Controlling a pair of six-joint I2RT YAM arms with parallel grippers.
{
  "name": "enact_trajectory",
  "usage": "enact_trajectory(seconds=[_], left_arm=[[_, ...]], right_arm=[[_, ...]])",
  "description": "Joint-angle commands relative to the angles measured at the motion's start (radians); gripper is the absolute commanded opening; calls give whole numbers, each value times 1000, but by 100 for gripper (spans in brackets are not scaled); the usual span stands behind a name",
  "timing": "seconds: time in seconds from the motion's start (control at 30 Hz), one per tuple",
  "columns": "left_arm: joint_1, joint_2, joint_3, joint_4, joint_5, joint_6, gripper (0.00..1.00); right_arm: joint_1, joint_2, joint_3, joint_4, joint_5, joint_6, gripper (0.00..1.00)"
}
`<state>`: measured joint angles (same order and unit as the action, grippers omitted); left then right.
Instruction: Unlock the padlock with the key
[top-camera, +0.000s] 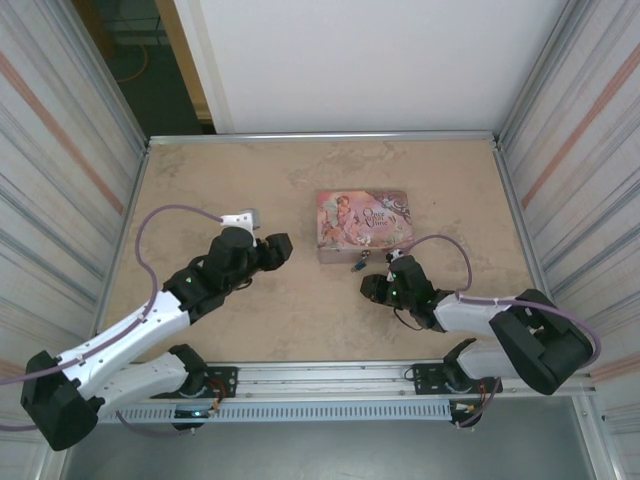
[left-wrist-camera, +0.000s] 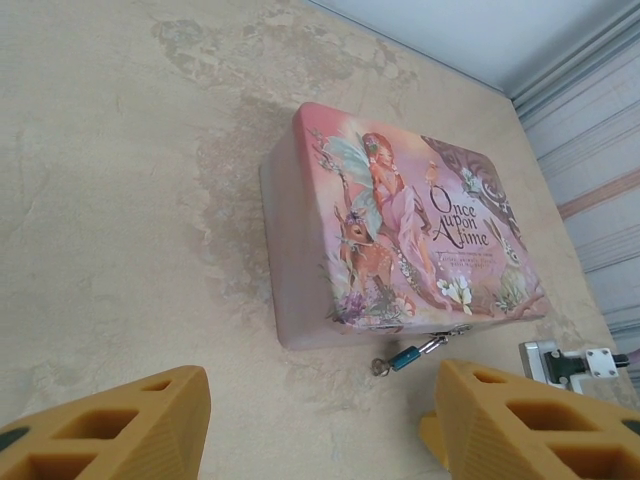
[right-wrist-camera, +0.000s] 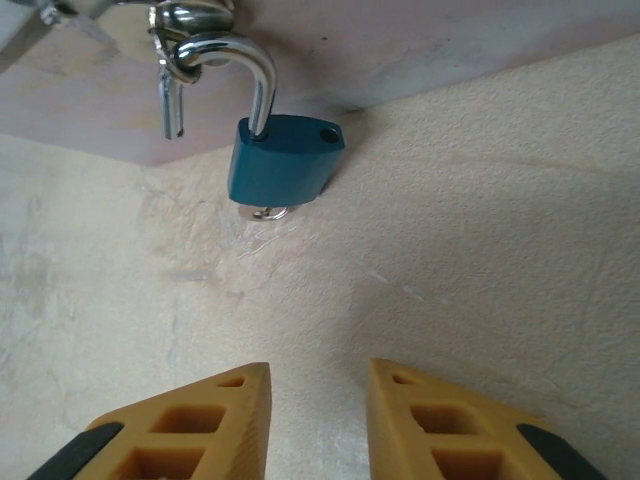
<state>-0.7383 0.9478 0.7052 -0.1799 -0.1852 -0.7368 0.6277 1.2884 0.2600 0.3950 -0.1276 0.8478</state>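
The padlock (right-wrist-camera: 283, 160) has a blue body and hangs by its pale shackle from the clasp of the pink tin (left-wrist-camera: 400, 220). One shackle leg sits in the body; the hole beside it is empty. The key (right-wrist-camera: 266, 211) sticks out of the padlock's underside, touching the table. My right gripper (right-wrist-camera: 320, 372) is open just short of the padlock, with nothing between its fingers. In the left wrist view the padlock (left-wrist-camera: 406, 357) and key (left-wrist-camera: 380, 367) lie at the tin's front edge. My left gripper (left-wrist-camera: 320, 378) is part open and empty, to the tin's left.
The pink tin (top-camera: 364, 226) lies flat mid-table, with the left gripper (top-camera: 283, 250) on its left and the right gripper (top-camera: 372, 288) in front of it. Metal rails edge the table (top-camera: 230, 180), and corrugated walls stand on both sides.
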Motion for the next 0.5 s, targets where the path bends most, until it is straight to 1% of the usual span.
enact_trajectory(seconds=[0.0, 0.13, 0.3, 0.47], left_arm=[[16, -36, 1, -21, -25, 0, 62], [34, -50, -9, -29, -14, -1, 64], [67, -43, -13, -22, 37, 2, 69], [133, -9, -14, -3, 150, 1, 73]], right_arm=[[-5, -32, 17, -80, 28, -23, 33], [-5, -74, 32, -139, 46, -48, 39], [-12, -134, 41, -193, 69, -70, 49], [-37, -187, 46, -215, 76, -74, 66]])
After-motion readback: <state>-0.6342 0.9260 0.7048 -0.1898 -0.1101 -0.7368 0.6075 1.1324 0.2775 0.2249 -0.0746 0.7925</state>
